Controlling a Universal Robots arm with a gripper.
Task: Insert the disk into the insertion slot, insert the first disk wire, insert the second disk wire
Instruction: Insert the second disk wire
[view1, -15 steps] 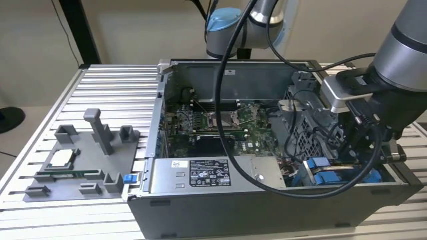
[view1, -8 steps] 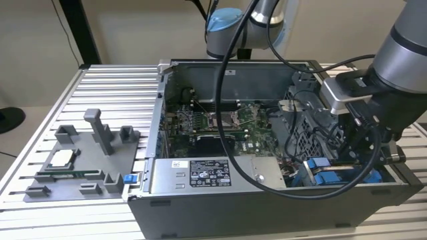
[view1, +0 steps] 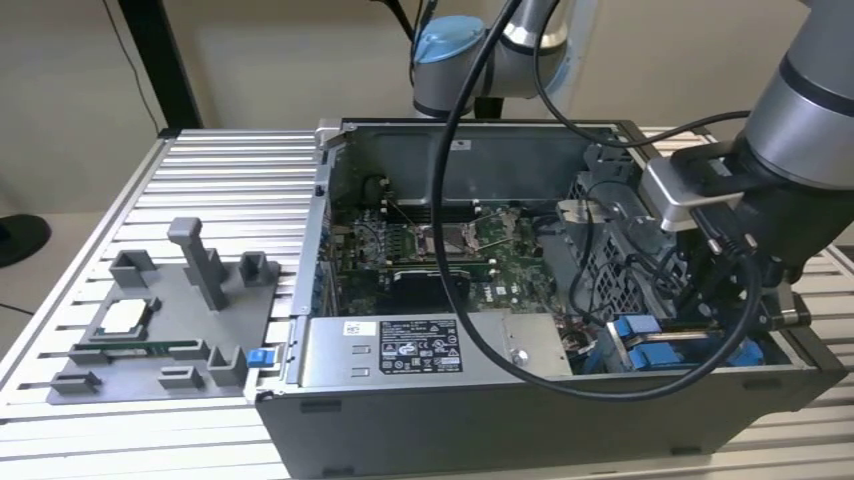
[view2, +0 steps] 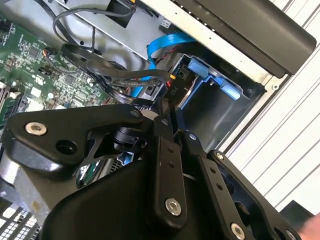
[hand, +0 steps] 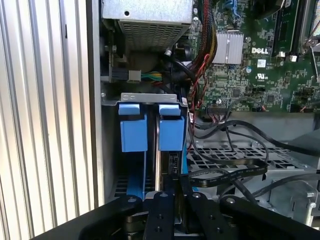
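1. Grey plastic fixture tray (view1: 147, 340) lies on the slatted aluminium table (view1: 227, 165) at the exterior view's left, with a small silver chip (view1: 123, 316) and a green memory stick (view1: 134, 349) resting in it.
2. At the middle stands the open computer case (view1: 534, 420), side panel off, with the green motherboard (view1: 441, 250) bare inside and the grey labelled power-supply box (view1: 427, 350) along its near edge.
3. Toward the exterior view's right, the insertion slot (view1: 667, 350) sits in the case's near corner, beside the power-supply box; its blue plastic fittings (hand: 150, 127) show in the first wrist view.
4. The disk (hand: 170, 160) already sits upright in that slot, its blue carrier frame (view2: 200, 75) just beside a flat blue cable (view2: 165, 45).
5. The gripper (hand: 172, 192) is lowered into the case at the slot; its black fingers (view2: 165, 135) are drawn together, pinching a black wire (hand: 220, 175) right at the disk's edge.
6. Loose black cables (view2: 85, 55) loop over the perforated drive cage near the gripper.
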